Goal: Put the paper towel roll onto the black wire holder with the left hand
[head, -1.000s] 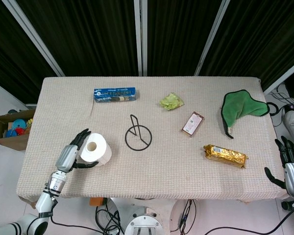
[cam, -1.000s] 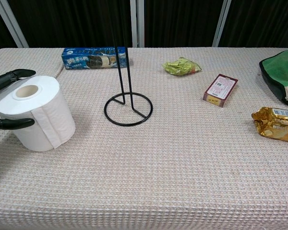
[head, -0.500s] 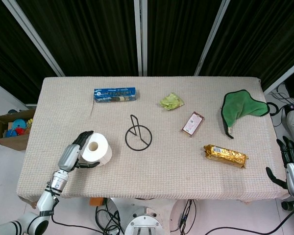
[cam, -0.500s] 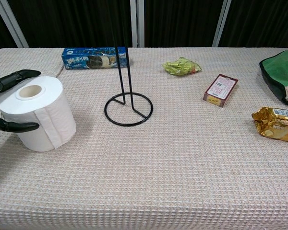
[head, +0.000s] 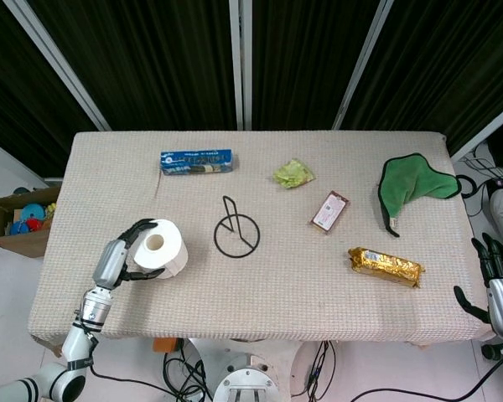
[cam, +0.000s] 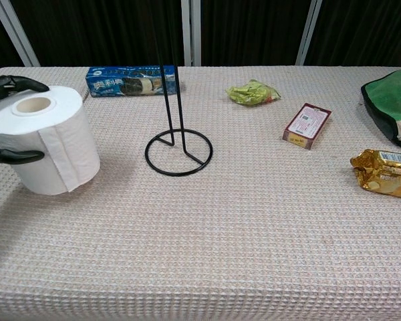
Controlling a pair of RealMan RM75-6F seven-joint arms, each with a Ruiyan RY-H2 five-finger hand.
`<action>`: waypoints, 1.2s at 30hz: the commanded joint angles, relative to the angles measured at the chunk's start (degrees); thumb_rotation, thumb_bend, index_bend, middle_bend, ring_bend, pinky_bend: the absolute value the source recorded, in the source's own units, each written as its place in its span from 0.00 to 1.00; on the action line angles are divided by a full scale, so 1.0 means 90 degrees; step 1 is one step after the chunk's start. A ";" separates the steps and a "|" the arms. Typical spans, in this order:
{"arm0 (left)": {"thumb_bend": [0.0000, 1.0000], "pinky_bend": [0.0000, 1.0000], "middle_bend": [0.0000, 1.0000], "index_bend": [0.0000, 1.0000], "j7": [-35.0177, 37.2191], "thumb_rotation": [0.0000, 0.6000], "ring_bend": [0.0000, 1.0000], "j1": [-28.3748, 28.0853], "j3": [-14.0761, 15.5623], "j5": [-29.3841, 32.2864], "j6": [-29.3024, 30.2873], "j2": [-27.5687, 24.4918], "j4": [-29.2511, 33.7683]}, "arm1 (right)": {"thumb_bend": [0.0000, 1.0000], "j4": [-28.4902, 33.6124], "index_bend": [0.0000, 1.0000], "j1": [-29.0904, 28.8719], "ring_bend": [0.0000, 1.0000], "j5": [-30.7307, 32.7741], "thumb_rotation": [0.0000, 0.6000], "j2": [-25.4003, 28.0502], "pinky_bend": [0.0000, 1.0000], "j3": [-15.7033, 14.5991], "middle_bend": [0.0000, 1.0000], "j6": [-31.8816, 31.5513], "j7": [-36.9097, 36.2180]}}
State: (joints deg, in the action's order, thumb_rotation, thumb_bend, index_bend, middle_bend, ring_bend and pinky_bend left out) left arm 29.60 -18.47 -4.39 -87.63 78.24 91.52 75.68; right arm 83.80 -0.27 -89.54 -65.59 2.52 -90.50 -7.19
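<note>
**White roll gripped at the table's left edge, holder standing free**

White paper fills the left hand (head: 124, 258) in the head view: the roll (head: 160, 248) is held upright just above the table's (head: 268, 301) front-left part, dark fingers (head: 137, 228) curled over its far side and a thumb under its near side, clamped on it. The holder (head: 235, 231) stands to the roll's right, apart from it, near the table's middle. Behind them lie a blue box (head: 196, 161) and a green wrapper (head: 293, 174). Further right are a red box (head: 329, 211), a green cloth (head: 411, 188) and a gold packet (head: 386, 265). The right hand (head: 501, 283) hangs off the table's right edge, fingers spread and holding nothing. A cardboard box (head: 17, 218) of toys stands on the floor to the left.

In the chest view the roll (cam: 45, 138) is held off the table with its core hole up, fingers (cam: 17, 83) hooked over its top rim and the thumb (cam: 13, 156) pressed against its side. The holder (cam: 178, 148), a ring base with two thin uprights, stands clear to the right. The blue box (cam: 129, 80) lies behind, the green wrapper (cam: 253, 92), red box (cam: 307, 125), green cloth (cam: 390, 100) and gold packet (cam: 384, 172) to the right.
</note>
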 commanded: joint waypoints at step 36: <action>0.36 0.30 0.58 0.39 -0.0996 1.00 0.48 -0.1870 -0.2194 0.1871 -0.0981 -0.2289 0.4347 | 0.25 -0.0166 0.00 0.0034 0.00 0.0038 1.00 -0.0063 0.00 0.0015 0.00 -0.0034 -0.0169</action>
State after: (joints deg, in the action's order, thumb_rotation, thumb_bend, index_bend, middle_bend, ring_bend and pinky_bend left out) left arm 21.03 -34.91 -24.36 -71.09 69.59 70.47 115.18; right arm 82.33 0.03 -89.23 -66.16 2.64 -90.82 -8.69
